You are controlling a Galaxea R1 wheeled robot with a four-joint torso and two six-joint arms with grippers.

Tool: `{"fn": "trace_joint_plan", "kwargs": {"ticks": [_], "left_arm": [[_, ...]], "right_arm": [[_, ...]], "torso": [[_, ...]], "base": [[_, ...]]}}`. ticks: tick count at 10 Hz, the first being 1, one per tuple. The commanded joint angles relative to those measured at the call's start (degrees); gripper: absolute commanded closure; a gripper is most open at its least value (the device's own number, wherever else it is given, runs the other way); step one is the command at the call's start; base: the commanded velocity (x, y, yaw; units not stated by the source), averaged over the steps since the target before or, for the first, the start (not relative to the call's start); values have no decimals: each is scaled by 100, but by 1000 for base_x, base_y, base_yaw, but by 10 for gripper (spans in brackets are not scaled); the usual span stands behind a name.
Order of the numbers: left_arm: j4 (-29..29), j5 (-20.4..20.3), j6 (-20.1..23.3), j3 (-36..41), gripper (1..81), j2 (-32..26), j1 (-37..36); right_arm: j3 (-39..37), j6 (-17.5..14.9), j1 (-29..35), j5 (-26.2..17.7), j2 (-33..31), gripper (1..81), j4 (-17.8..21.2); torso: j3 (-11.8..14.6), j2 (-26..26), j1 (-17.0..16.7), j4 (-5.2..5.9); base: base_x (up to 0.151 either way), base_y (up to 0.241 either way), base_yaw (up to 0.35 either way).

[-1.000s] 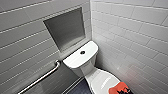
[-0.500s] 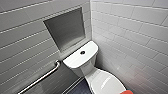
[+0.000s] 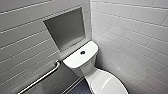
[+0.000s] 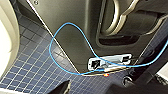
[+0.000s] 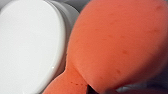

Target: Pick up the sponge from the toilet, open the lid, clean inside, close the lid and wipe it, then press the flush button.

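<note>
— Where is the sponge (image 5: 120,42) kept?
— Just beside the closed lid (image 5: 27,45), nearer than the tank (image 3: 81,58). It is judged pinched by the right gripper. The left gripper's state cannot be told.
— Advice?
— The sponge should be laid flat and pressed lightly.

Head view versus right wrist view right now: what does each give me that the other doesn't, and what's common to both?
Head view: the white tank top with the flush button in its middle, a metal grab bar on the tiled wall, and a flat metal panel above the tank. Right wrist view: the red-orange sponge, very close to the camera. Shared: the white glossy lid, closed in the head view and lying beside the sponge in the wrist view.
</note>
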Motion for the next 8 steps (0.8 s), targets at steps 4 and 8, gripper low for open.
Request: {"fn": "trace_joint_plan", "kwargs": {"ticks": [4,8], "left_arm": [[0,482,48,25,10,-50,28],[96,482,48,25,10,11,2]], "right_arm": [[982,-17,-1022,417,-420,811,-921],[3673,-1119,-471,446,-1669,811,-877]], "torso": [[0,-2,0,0],[0,-2,0,0]], "base": [[0,0,0],[0,0,0]]}}
